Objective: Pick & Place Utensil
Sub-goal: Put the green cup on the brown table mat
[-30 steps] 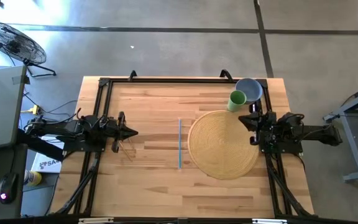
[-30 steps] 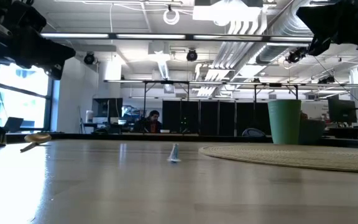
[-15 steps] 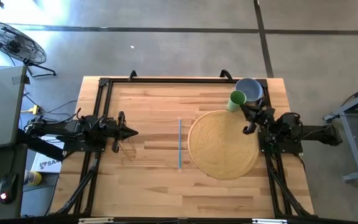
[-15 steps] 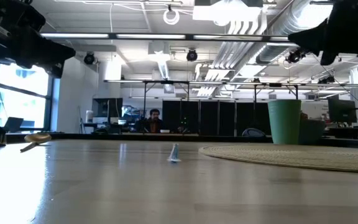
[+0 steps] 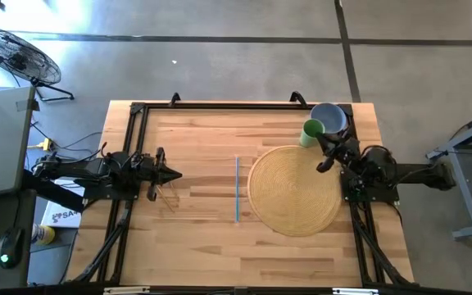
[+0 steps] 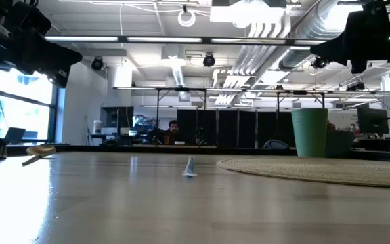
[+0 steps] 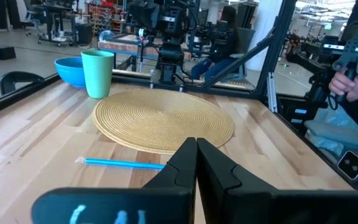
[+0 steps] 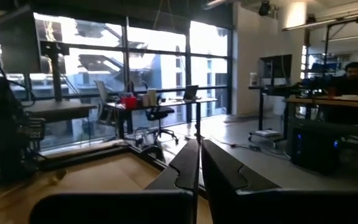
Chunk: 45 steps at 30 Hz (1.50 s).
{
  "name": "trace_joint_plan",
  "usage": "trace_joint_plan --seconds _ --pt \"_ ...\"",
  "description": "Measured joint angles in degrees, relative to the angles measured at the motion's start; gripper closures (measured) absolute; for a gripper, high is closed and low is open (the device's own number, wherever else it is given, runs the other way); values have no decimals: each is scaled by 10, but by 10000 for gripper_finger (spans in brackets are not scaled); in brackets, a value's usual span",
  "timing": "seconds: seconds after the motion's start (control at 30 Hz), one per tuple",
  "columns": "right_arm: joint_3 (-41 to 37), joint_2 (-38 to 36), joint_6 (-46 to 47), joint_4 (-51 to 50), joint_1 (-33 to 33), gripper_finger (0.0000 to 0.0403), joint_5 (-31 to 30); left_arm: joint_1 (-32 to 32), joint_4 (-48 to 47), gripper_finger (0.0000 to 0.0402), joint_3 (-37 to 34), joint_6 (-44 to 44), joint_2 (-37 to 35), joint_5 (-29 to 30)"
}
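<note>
The utensil (image 5: 237,188) is a thin, light blue stick lying flat on the wooden table, just left of a round woven mat (image 5: 295,190). The left wrist view shows the utensil (image 7: 123,163) ahead of my left gripper (image 7: 196,149), which is shut and touches nothing. In the high view, my left gripper (image 5: 174,174) hovers left of the utensil. My right gripper (image 5: 324,160) is shut and hangs above the mat's far right rim. Its wrist view shows the right gripper (image 8: 199,152) facing the room. In the low view, the utensil's near end (image 6: 190,167) rests on the table.
A green cup (image 5: 312,131) and a blue bowl (image 5: 329,117) stand at the far right corner, just beyond the mat. A black frame rail (image 5: 220,105) runs along the table's edges. Bare wood (image 5: 195,246) lies near and left of the utensil. A person's hand (image 7: 347,78) shows beyond the table.
My right gripper has swung from over the mat's right rim toward the table's far edge, nearer the green cup, turning as it went. The utensil, mat, cup and bowl have stayed put.
</note>
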<state>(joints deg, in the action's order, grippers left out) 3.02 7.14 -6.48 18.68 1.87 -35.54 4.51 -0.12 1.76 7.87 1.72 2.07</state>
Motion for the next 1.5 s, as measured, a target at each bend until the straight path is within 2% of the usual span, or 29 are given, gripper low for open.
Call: trace_joint_plan --seconds 0.2,0.3,0.43,0.53,0.57,0.67,0.77,0.9,1.03,1.23,1.5 --pt "64 95 -26 -86 0 391 39 0 0 401 0 1 0 0" --pt "114 143 -13 -162 0 391 43 0 0 401 0 1 0 0" --pt "200 193 37 -334 0 391 38 0 0 401 0 1 0 0" --pt "263 223 117 -485 0 378 19 0 0 401 0 1 0 0" --pt "278 231 148 -527 0 368 15 0 0 401 0 1 0 0" --pt "301 239 203 -560 0 321 19 0 0 401 0 1 0 0" --pt "307 239 245 -579 0 252 19 0 0 401 0 1 0 0" --pt "307 240 336 -630 0 149 -24 0 0 401 0 1 0 0" --pt "307 245 435 -663 0 74 -34 0 0 401 0 1 0 0" --pt "284 272 507 -676 0 25 -2 0 0 401 0 1 0 1" --pt "220 305 608 -669 0 7 -19 0 0 401 1 1 0 2"
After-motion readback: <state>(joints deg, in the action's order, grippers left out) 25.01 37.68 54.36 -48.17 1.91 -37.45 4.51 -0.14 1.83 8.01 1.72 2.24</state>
